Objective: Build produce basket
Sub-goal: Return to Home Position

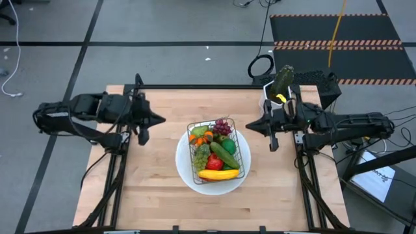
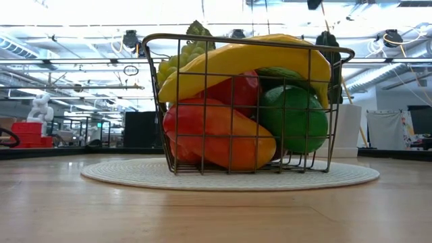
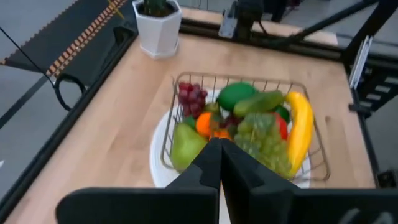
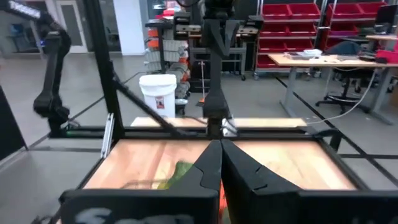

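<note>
The dark wire basket point(image 1: 238, 151) stands on a round white plate point(image 1: 183, 170) in the middle of the table. It is filled with produce: a banana point(image 1: 218, 174), a cucumber point(image 1: 223, 155), purple grapes point(image 1: 223, 125), green grapes point(image 3: 264, 140), a pear point(image 3: 184, 145) and an orange pepper point(image 2: 226, 138). My left gripper point(image 1: 160, 119) hangs shut above the table, left of the basket, holding nothing. My right gripper point(image 1: 250, 126) is shut and bare, right of the basket.
A white pot with a green cactus point(image 1: 279, 83) stands at the table's far right corner, just behind my right arm. Bare wooden tabletop point(image 1: 143, 188) lies all around the plate. The arms' black frame rails run along the table's left and right sides.
</note>
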`<state>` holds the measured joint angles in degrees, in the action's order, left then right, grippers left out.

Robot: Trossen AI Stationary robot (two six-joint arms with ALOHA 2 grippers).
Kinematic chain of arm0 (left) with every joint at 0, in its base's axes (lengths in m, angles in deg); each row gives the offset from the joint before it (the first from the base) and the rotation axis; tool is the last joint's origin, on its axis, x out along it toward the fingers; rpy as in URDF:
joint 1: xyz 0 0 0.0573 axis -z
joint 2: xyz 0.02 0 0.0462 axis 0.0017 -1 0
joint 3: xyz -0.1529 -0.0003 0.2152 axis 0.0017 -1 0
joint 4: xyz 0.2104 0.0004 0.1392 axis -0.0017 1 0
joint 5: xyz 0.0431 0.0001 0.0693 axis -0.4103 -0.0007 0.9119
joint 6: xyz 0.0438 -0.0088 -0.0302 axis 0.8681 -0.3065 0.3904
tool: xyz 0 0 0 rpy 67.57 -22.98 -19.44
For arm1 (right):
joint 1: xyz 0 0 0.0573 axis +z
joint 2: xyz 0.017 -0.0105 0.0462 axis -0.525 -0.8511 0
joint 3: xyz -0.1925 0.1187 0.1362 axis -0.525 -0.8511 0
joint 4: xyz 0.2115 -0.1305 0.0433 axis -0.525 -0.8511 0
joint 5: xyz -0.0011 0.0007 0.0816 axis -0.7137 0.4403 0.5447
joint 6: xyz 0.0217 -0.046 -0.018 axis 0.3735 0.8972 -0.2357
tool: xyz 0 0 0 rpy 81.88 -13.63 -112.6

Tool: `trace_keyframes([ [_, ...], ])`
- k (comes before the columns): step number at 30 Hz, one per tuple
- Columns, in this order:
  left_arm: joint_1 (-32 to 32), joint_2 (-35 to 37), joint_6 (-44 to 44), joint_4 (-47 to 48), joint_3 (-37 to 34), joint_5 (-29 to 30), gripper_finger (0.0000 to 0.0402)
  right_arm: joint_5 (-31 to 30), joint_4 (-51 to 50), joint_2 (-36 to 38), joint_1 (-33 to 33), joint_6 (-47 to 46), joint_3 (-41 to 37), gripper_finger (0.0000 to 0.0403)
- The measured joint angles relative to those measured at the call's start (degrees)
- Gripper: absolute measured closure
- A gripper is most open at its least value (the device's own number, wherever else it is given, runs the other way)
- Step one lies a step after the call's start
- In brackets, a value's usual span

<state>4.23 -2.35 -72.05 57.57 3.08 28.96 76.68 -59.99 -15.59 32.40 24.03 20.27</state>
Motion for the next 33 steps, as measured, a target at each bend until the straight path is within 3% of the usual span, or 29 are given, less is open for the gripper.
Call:
trace_keyframes([
  [9, 2.63, 3.83, -4.59, 0.26, -11.58, -3.02, 0.0374, 0.04, 1.93, 4.68, 0.89, -3.18, -11.04, 0.0403],
  [13, 3.32, 4.27, 1.6, -7.07, -17.37, -1.62, 0.0372, 0.04, 2.36, 6.81, 0.89, -1.72, -14.47, 0.0403],
  [17, 3.44, 6.16, 6.92, -20.11, -24.39, -2.49, 0.0379, 0.04, 5.68, 8.42, 0.89, 2.75, -18.45, 0.0403],
  [26, 0.6, 11.79, 6.24, -37.95, -38.08, -1.97, 0.0398, -0.15, 20.42, 10.53, 0.87, 4.24, -28.69, 0.0403],
  [33, -0.74, 16.32, 5.44, -44.25, -44.76, -2.02, 0.0399, -0.19, 26.72, 12.85, 0.87, 4.16, -34.83, 0.0403],
])
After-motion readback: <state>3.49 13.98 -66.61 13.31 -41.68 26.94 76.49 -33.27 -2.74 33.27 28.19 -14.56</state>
